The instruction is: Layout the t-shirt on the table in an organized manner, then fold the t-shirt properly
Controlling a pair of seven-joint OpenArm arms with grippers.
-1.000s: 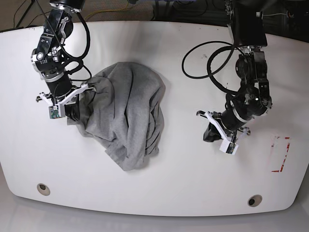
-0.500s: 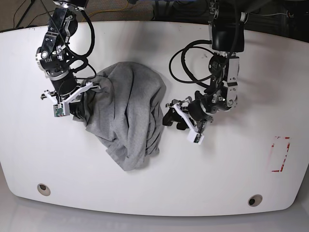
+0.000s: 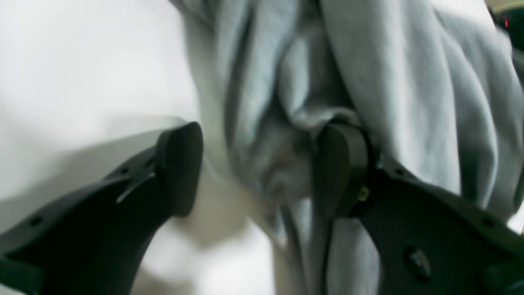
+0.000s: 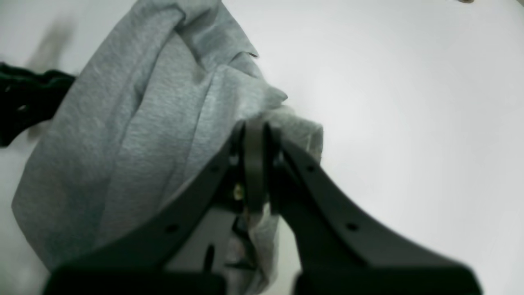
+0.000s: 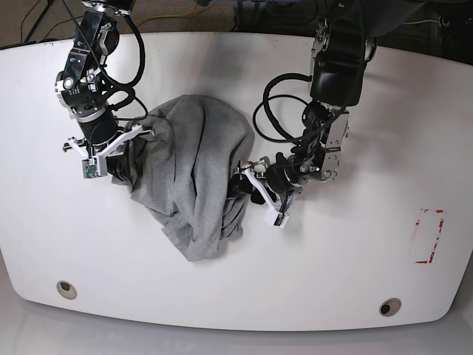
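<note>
The shirt (image 5: 194,177) lies bunched in a heap left of centre on the table (image 5: 355,266). The right gripper (image 4: 254,164) pinches cloth at the heap's left edge. The left gripper (image 3: 258,168), jaws spread, straddles a fold on its right side. If it closes on several layers there, pulling apart would likely tighten the bundle rather than open it.

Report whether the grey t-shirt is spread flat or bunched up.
Bunched up. The heather-grey cotton t-shirt lies in a crumpled heap of deep folds on the glossy white table, with no sleeves or hem laid out.
</note>
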